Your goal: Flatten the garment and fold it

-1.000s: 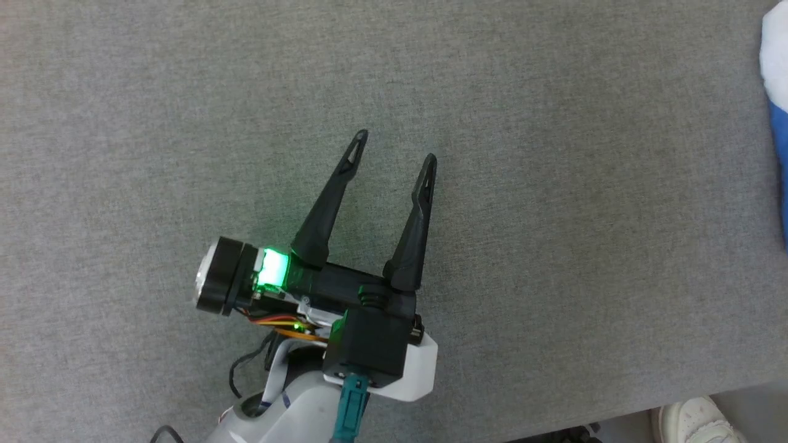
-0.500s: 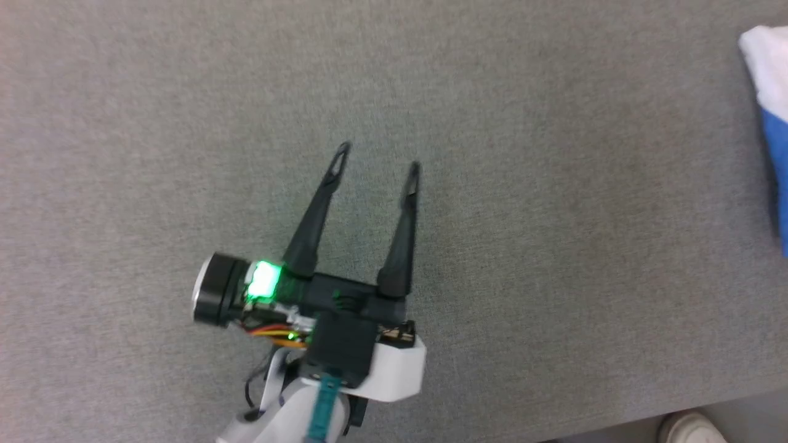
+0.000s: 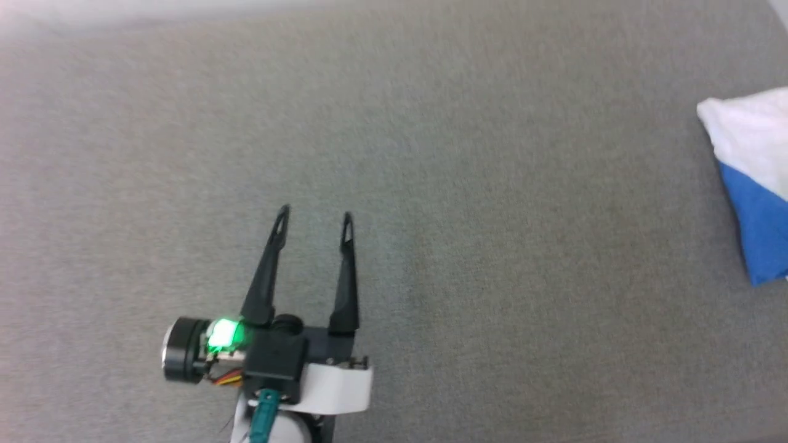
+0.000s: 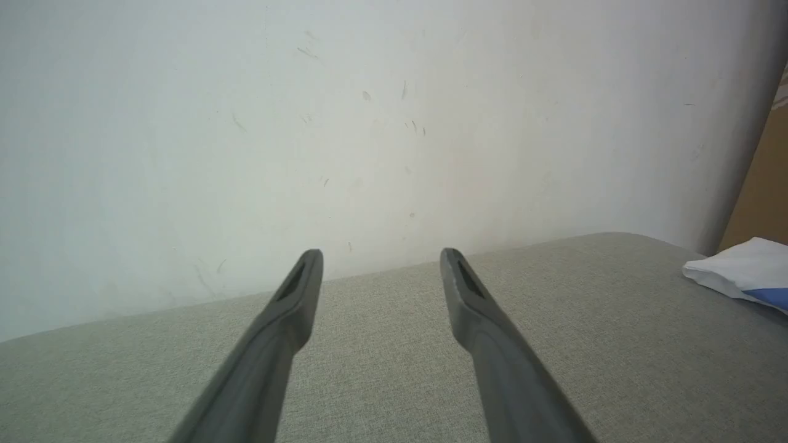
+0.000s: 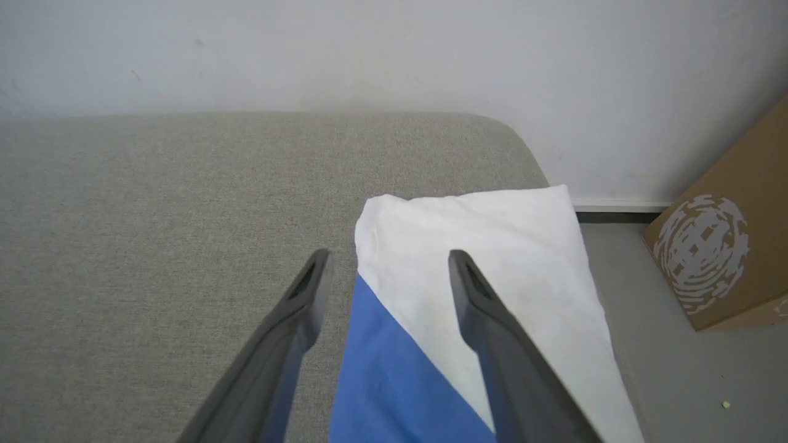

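My left pincer (image 3: pixel 314 215) hangs wide open and empty over the grey worktop (image 3: pixel 492 246). My right pincer (image 5: pixel 389 261) is spread just as wide, gripping nothing, its fingers above the folded white-and-blue garment (image 5: pixel 492 234), which lies at the worktop's right end by the rounded corner. Beyond it I see a white wall (image 5: pixel 369 49) and a cardboard box (image 5: pixel 720 258) on the floor.

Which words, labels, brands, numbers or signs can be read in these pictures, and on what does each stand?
No text can be read.
The brown cardboard box bears a round white printed emblem, with no letters or numbers legible in it.
The white and blue jersey garment shows no label.
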Controlling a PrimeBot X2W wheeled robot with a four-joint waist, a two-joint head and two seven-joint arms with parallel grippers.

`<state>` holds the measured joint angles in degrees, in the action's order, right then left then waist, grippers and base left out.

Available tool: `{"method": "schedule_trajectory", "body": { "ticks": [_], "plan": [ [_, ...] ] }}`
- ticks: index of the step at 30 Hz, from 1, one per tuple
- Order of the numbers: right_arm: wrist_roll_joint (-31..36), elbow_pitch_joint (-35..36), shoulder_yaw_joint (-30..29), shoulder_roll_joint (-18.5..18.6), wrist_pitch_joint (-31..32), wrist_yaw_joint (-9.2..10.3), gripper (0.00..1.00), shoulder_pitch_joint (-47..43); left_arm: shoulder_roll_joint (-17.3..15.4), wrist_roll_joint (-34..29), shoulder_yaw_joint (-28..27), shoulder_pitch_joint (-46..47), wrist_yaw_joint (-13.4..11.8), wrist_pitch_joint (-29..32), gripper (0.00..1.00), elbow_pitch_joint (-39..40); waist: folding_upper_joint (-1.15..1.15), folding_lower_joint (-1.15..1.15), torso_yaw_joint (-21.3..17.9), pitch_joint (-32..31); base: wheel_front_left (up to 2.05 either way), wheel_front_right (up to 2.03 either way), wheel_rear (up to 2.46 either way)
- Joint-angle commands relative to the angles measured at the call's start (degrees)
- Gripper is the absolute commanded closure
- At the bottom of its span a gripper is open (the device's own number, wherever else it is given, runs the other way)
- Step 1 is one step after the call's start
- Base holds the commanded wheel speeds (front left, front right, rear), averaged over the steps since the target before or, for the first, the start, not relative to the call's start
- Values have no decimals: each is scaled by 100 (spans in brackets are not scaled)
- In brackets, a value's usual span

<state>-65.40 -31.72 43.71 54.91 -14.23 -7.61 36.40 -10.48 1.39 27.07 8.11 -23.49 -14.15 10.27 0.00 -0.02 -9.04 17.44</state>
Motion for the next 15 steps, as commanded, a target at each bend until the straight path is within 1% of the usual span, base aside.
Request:
{"method": "schedule_trajectory", "body": {
  "ticks": [1,4,7,8,15],
  "plan": [
    [18,191,-245,-103,-59,12,0,-305,-81,114,-79,-164,-25,-43,0,-19,0,2,344,-655,0,0,0],
    [280,465,-789,-285,-72,12,0,-704,-184,192,-121,-359,-5,-56,0,-74,0,2,441,-883,0,0,0],
    [696,769,-1445,-616,-74,12,0,-1251,-271,235,-166,-531,-9,-68,0,-104,0,2,533,-1082,0,0,0],
    [696,769,-1445,-616,-74,12,0,-1251,-271,235,-166,-531,-9,-68,0,-104,0,2,533,-1082,0,0,0],
    [1941,1461,-2763,-1549,-75,12,0,-2450,-461,254,-239,-829,6,-82,0,-96,0,2,697,-1375,0,0,0]
  ]
}}
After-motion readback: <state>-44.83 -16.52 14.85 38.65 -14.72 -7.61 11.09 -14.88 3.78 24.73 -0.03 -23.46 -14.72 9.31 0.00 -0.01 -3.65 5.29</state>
